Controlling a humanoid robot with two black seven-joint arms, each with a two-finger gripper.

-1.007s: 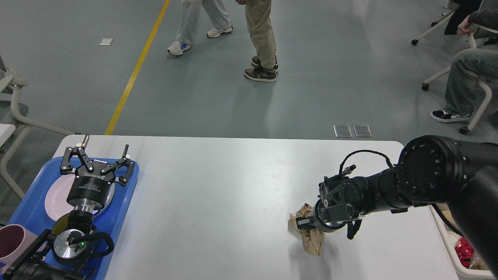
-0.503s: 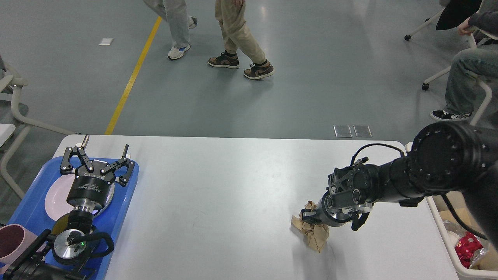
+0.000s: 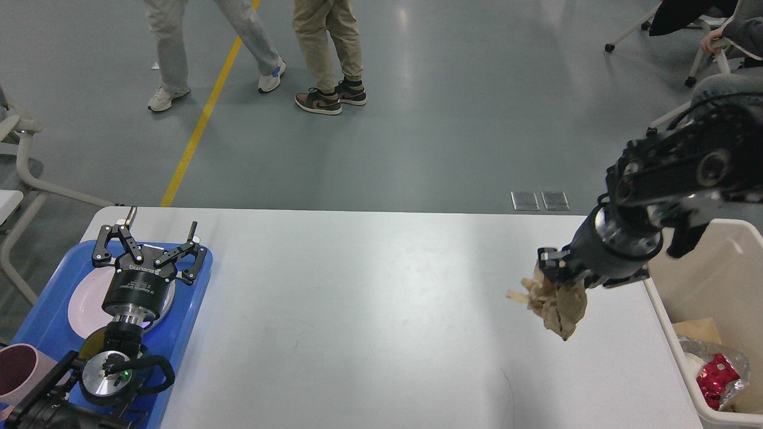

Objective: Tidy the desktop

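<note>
crumpled brown paper (image 3: 554, 301) now lifted off desktop (image 3: 369, 310), pinched in right gripper (image 3: 557, 275); left gripper (image 3: 149, 247) unchanged, spread empty.

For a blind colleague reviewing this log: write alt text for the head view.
The right gripper holds a crumpled brown paper wad lifted above the white desktop, beside a cream bin of trash at the right. At the left, the open left gripper hovers over a blue tray holding a plate.

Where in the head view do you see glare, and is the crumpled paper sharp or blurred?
Head view: pale glare streaks on the grey floor; soft sheen on the desktop; the crumpled brown paper in the right gripper is slightly soft, yet its creases show.
</note>
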